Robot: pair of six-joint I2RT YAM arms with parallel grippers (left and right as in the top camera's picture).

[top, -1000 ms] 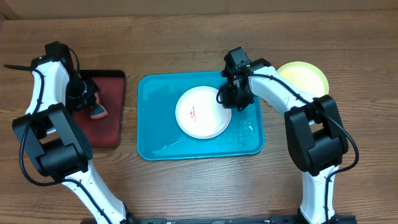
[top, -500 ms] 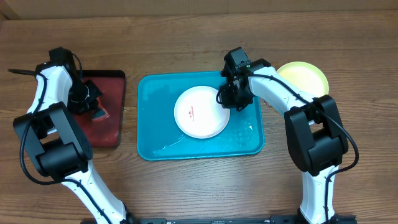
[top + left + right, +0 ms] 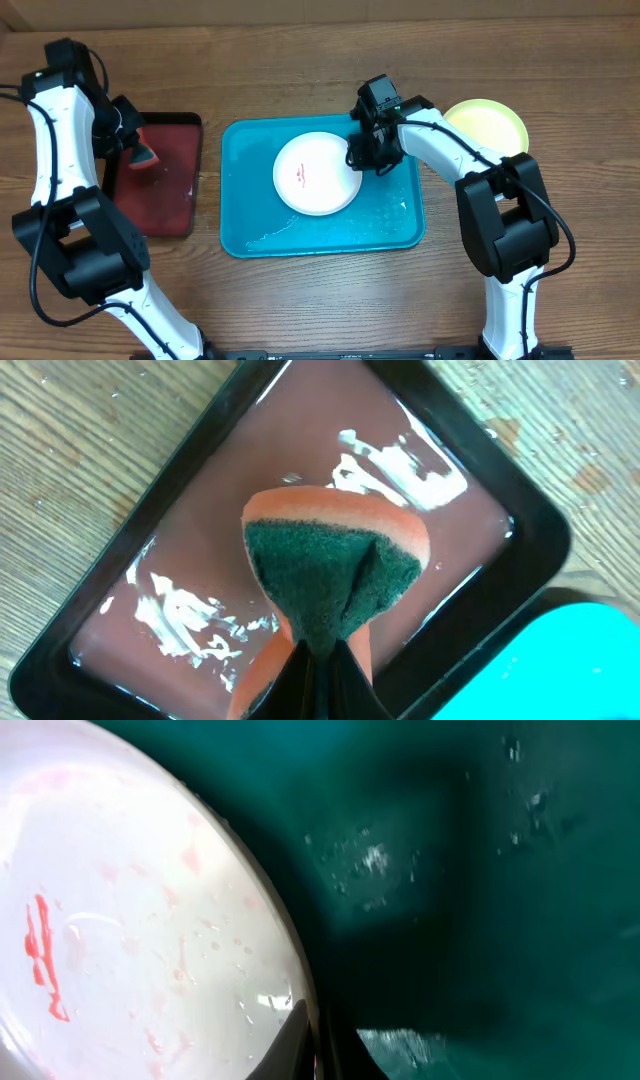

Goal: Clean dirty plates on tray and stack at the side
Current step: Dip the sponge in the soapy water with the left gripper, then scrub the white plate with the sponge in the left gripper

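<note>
A white plate (image 3: 317, 174) with a small red smear lies on the turquoise tray (image 3: 390, 220); it also shows in the right wrist view (image 3: 130, 910). My right gripper (image 3: 362, 158) is shut on the white plate's right rim (image 3: 315, 1040), tilting it slightly. A yellow-green plate (image 3: 490, 125) sits on the table right of the tray. My left gripper (image 3: 133, 148) is shut on an orange sponge with a green scrub face (image 3: 330, 575), held above the dark red tray (image 3: 300, 430). The pale blue plate is out of view.
The dark red black-rimmed tray (image 3: 170, 190) stands left of the turquoise tray and shows white streaks of glare. Water drops lie on the turquoise tray's floor (image 3: 370, 860). Bare wooden table surrounds both trays.
My left gripper has lifted the sponge off the dark red tray and moved back. My right gripper has shifted the white plate slightly left.
</note>
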